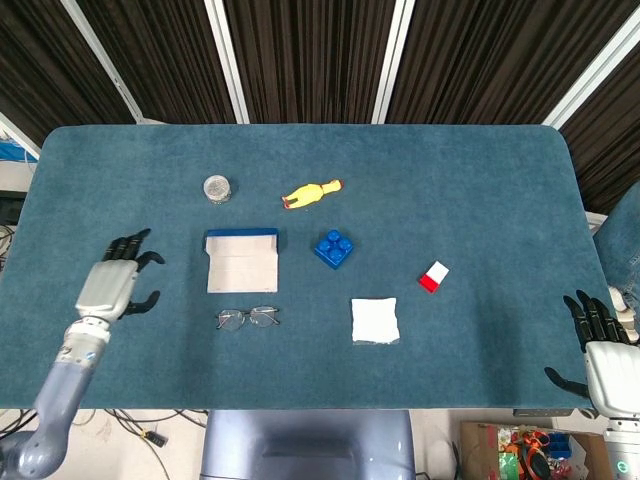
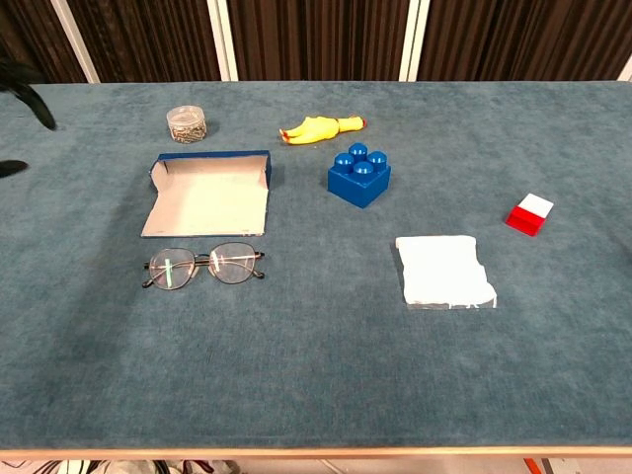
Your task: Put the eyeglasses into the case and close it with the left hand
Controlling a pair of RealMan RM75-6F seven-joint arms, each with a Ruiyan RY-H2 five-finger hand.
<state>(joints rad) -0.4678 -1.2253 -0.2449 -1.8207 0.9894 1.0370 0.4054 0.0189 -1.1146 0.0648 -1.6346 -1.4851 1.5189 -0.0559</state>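
The eyeglasses point(image 1: 247, 318) point(image 2: 203, 266) lie flat on the blue table, just in front of the open case point(image 1: 241, 260) point(image 2: 207, 193), a blue box with a pale lining and its lid laid flat. My left hand point(image 1: 114, 282) hovers over the table to the left of the case with fingers spread, holding nothing; in the chest view only its dark fingertips point(image 2: 28, 97) show at the left edge. My right hand point(image 1: 600, 345) stays at the table's near right corner, fingers apart and empty.
A blue toy block point(image 1: 334, 248) sits right of the case, a yellow rubber chicken point(image 1: 311, 192) and a small jar point(image 1: 217, 187) behind it. A white folded cloth point(image 1: 375, 320) and a red-and-white block point(image 1: 433, 276) lie to the right.
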